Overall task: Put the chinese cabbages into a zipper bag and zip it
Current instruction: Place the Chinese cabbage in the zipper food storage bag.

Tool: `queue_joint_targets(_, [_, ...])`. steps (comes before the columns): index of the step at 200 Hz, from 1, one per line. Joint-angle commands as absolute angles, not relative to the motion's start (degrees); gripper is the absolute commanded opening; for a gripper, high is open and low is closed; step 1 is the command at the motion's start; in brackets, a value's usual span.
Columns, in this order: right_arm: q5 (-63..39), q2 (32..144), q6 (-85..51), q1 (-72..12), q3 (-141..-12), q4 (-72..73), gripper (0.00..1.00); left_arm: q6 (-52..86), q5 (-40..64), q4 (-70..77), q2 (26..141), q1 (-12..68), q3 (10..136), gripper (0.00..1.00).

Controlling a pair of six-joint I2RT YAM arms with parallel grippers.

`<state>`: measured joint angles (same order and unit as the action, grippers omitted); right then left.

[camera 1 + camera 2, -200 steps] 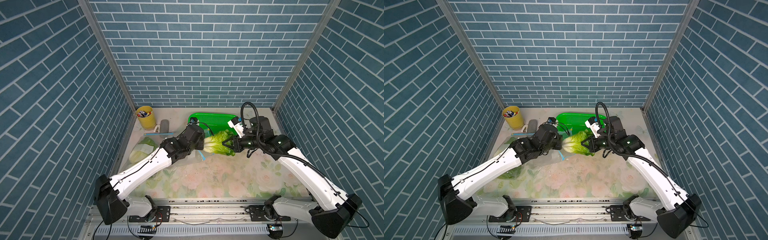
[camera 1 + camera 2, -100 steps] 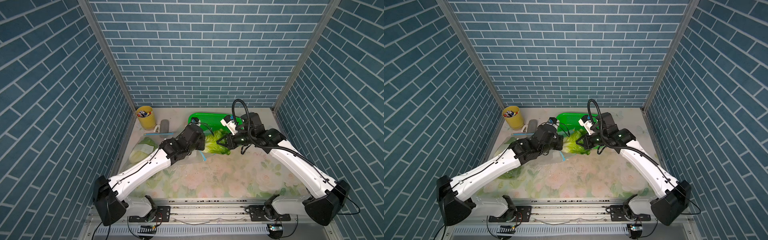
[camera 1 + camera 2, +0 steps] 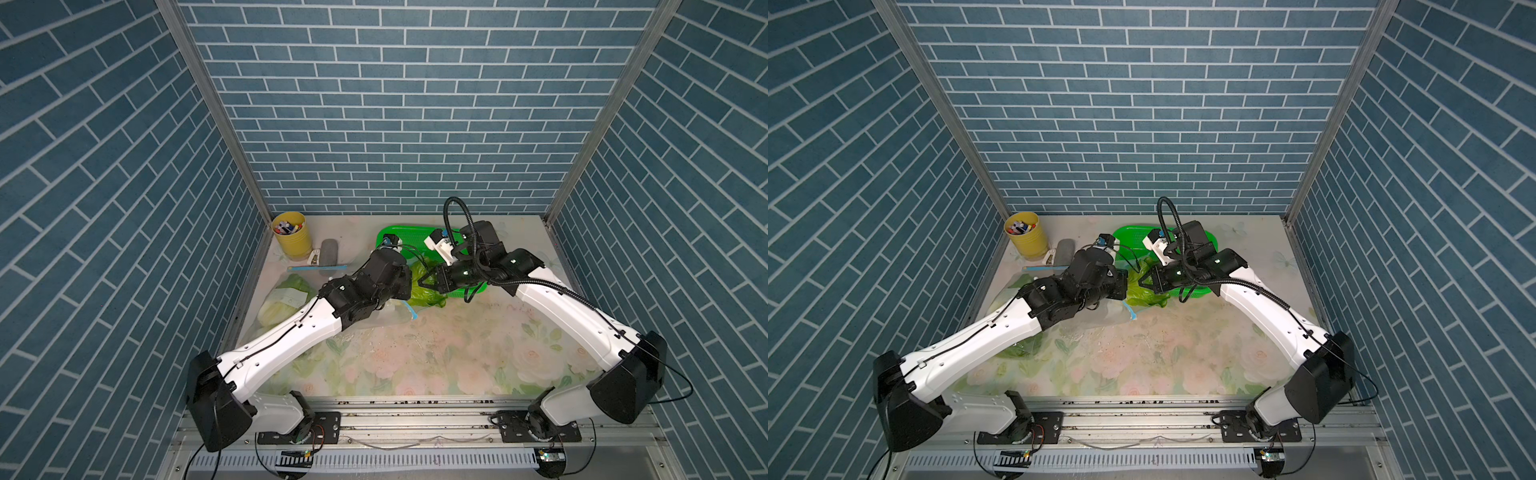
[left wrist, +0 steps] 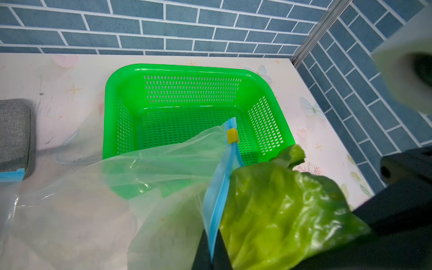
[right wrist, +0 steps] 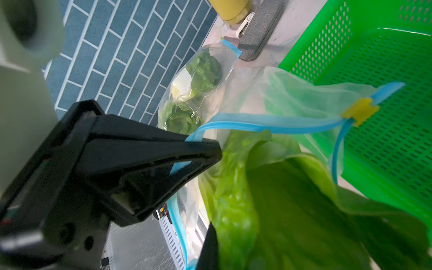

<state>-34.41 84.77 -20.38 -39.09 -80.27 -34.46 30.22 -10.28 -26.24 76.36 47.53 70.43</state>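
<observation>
The left hand is clenched on the blue zip strip of a clear zipper bag, lifting that side of the rim so the mouth gapes towards the right arm. The bag's yellow slider sits at the far end of the strip, over the green perforated basket that stands at the back of the worktop. The right hand grasps a chinese cabbage and holds its crinkled leafy end at the bag's mouth, touching the strip; how far in it reaches cannot be told. A second zipper bag lies along the worktop's left edge with two more cabbages inside. In the back-left corner stands a yellow pen cup, with a grey case just beside it.
</observation>
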Motion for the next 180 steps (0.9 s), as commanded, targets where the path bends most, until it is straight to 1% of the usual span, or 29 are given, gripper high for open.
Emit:
queue_joint_targets(1, [-36.29, 85.68, -22.23, -39.75, -79.74, -29.2, 0.0, 30.62, -9.69, -25.14, 75.32, 47.64, 70.04, 0.0])
queue_joint_targets(17, [-36.55, 86.13, -22.15, -39.91, -79.03, -28.64, 0.0, 30.59, -9.93, -25.05, 75.14, 47.64, 70.04, 0.0])
queue_joint_targets(36, [-36.54, 85.95, -21.93, -39.9, -78.83, -28.46, 0.08, 31.11, -11.08, -25.13, 74.54, 47.56, 69.87, 0.0])
queue_joint_targets(52, [-37.4, 85.33, -21.62, -39.9, -78.23, -27.83, 0.11, 31.2, -11.73, -24.92, 74.22, 47.59, 70.05, 0.0])
queue_joint_targets(67, [-37.44, 84.72, -21.32, -39.91, -77.8, -28.04, 0.19, 31.26, -12.55, -24.74, 73.87, 47.55, 70.05, 0.0])
queue_joint_targets(90, [-38.3, 82.67, -20.92, -39.9, -76.71, -27.54, 0.28, 31.66, -12.64, -24.02, 73.4, 47.55, 69.89, 0.0])
queue_joint_targets(127, [-36.56, 77.82, -19.86, -39.88, -75.51, -28.72, 0.32, 32.39, -13.3, -23.36, 72.71, 47.55, 69.61, 0.0])
queue_joint_targets(141, [-33.58, 75.58, -20.03, -39.9, -75.15, -29.82, 0.35, 32.82, -13.61, -23.38, 72.43, 47.55, 69.61, 0.0])
queue_joint_targets(180, [-18.33, 74.32, -22.09, -39.73, -74.9, -38.42, 0.37, 33.61, -15.02, -23.1, 71.86, 47.55, 69.2, 0.0])
